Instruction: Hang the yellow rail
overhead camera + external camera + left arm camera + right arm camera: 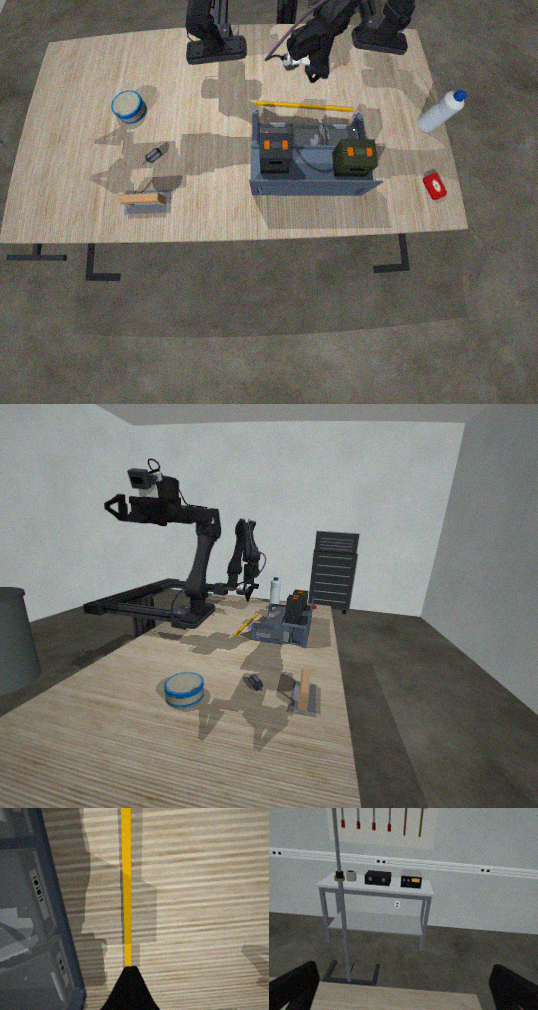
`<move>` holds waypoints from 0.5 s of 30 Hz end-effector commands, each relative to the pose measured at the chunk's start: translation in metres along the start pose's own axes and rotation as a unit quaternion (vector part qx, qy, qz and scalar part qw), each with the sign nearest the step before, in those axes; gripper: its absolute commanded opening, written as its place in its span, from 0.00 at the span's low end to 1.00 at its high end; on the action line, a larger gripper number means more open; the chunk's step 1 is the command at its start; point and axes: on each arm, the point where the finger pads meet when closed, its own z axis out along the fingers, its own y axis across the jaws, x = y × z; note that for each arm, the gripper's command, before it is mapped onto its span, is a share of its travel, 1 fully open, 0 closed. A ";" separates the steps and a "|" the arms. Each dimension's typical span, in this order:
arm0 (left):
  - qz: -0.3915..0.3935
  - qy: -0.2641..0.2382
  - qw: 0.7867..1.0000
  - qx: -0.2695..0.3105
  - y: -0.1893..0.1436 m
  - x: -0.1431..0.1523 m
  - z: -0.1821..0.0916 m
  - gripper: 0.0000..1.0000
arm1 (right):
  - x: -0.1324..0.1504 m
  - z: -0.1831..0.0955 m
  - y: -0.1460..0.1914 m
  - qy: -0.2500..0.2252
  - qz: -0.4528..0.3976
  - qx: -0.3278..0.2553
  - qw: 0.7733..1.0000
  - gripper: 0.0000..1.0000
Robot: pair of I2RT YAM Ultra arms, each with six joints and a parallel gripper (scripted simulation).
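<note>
The yellow rail (302,106) (246,625) (127,898) lies on the table along the near-arm side of the blue-grey shelf (300,188). Clear grey bins (18,894) with barcode labels stand in that side of the shelf. A dark box (275,161) and a green box (354,159), both with orange latches, stand behind them. The hooks are too small to make out surely. My left gripper (312,79) (247,598) (130,974) is shut and empty, pointing down above the table beside the rail. My right gripper (106,506) (403,971) is open and empty, raised high away from the shelf.
A white bottle (440,113) (275,591) and a red tin (434,186) are at one table end. A blue-rimmed round tin (128,106) (184,689), a small dark object (153,155) (255,682) and a wooden-handled tool (142,199) (305,690) are toward the other.
</note>
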 end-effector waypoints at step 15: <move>0.003 -0.040 0.999 -0.026 0.015 -0.023 0.056 0.00 | -0.012 -0.006 -0.007 -0.007 0.003 0.013 1.000 1.00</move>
